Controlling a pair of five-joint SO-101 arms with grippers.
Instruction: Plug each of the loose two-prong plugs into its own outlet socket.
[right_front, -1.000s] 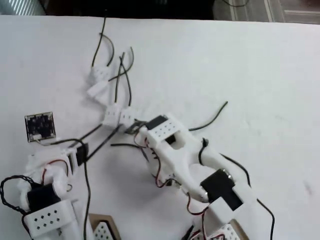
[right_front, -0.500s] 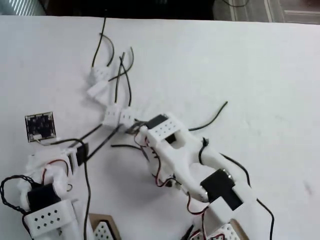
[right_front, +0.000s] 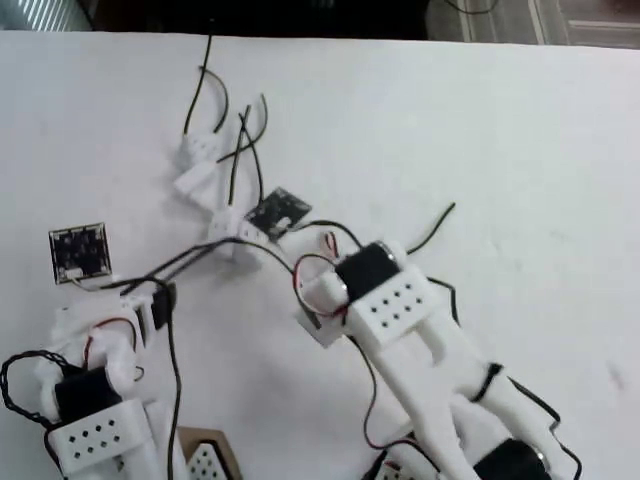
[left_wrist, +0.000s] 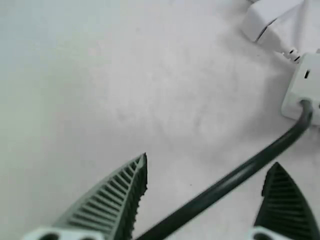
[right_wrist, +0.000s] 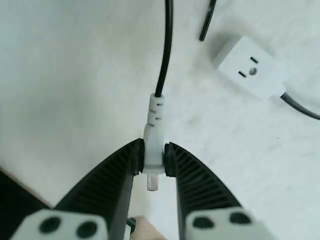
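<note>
My right gripper (right_wrist: 154, 161) is shut on a small white two-prong plug (right_wrist: 153, 145). The plug's black cord (right_wrist: 165, 45) runs away over the table. A white outlet socket (right_wrist: 252, 67) lies a short way beyond the plug and off to one side. In the high view the right arm (right_front: 400, 310) stretches toward a cluster of white plug and socket blocks (right_front: 236, 232) at table centre-left. My left gripper (left_wrist: 210, 162) is open low over the table, and a dark cord (left_wrist: 235, 177) crosses between its fingers. A white socket block (left_wrist: 302, 90) lies just past it.
Two more white blocks (right_front: 198, 165) with black cords lie farther back on the left. The left arm's black square wrist camera board sits at the left edge. The left arm (right_front: 90, 400) is at the near-left corner. Loose cords (right_front: 430, 232) trail over the white table (right_front: 500, 130).
The right arm has swung and rolled its wrist over, so its forearm now lies nearer the front right. A cord beside the block cluster shifted with it. The left arm stayed put.
</note>
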